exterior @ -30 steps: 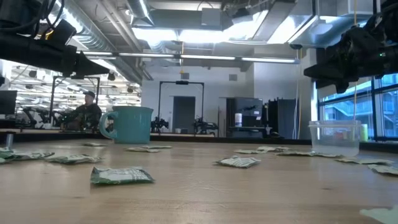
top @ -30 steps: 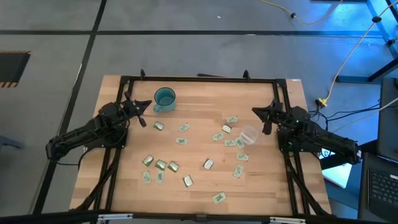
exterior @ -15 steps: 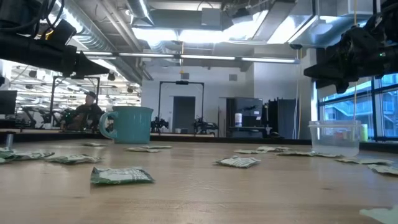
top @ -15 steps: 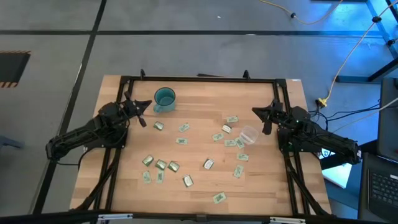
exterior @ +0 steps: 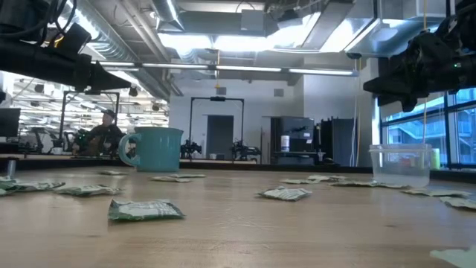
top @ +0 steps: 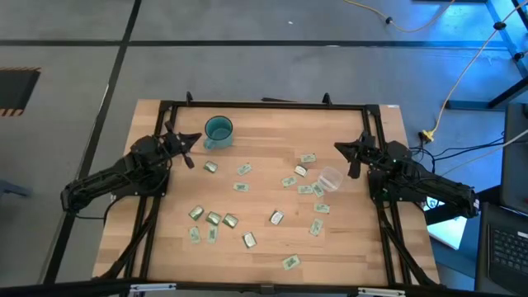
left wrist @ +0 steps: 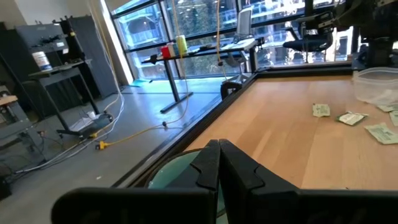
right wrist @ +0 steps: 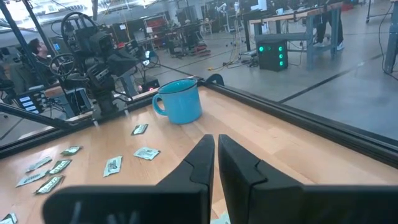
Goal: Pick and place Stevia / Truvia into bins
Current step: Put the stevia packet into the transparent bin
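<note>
Many small paper sachets (top: 240,187) lie flat, scattered over the wooden table; green-white ones sit near the clear cup and olive ones (top: 214,219) toward the near left. The teal cup (top: 218,129) stands upright at the far left, and the clear plastic cup (top: 331,178) stands at the right. My left gripper (top: 192,140) hovers shut above the table just left of the teal cup, whose rim (left wrist: 180,171) shows below its fingers. My right gripper (top: 346,150) hovers shut above the table, just beyond the clear cup. Neither holds anything.
A black frame (top: 264,105) runs along the table's far edge and down both sides. Bare wood lies in the far middle between the two cups. A person (exterior: 103,132) sits in the room beyond the table.
</note>
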Robot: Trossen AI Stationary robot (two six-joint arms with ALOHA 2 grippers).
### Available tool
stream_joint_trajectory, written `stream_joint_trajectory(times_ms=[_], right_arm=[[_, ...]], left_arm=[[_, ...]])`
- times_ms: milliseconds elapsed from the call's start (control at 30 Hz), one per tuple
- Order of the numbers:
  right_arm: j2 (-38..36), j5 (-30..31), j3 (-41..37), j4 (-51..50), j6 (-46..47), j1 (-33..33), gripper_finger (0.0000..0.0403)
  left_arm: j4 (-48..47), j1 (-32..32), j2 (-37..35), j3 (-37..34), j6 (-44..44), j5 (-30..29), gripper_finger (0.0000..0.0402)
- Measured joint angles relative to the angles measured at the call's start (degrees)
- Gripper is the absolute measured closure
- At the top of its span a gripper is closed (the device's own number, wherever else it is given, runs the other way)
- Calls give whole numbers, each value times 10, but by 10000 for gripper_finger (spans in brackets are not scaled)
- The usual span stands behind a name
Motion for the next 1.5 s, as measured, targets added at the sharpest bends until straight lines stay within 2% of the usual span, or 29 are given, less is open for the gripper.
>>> stream_joint_trajectory(times_ms=[133,267,433,567,733,900,1067,1233,1367,1500], right_arm=[[0,0,0,0,0,0,375],[0,0,0,0,-1,0,375],[0,0,0,0,-2,0,375],[0,0,0,0,-4,0,375],[0,0,0,0,-19,0,375],[0,0,0,0,-19,0,375],[0,0,0,0,-20,0,375],[0,0,0,0,-20,0,375],[0,0,0,0,-17,0,375],[0,0,0,0,-16,0,375]], left_arm=[[3,0,0,0,-20,37,382],[30,0,0,0,-60,85,342],[97,-11,6,0,-92,147,290],[161,-37,33,0,-91,171,268],[229,-81,95,0,-68,167,266],[206,-129,179,40,-40,99,273],[190,-179,287,103,-25,87,276],[188,-218,400,152,-5,38,275],[188,-237,483,180,-20,9,277],[193,-247,559,205,-68,6,280]])
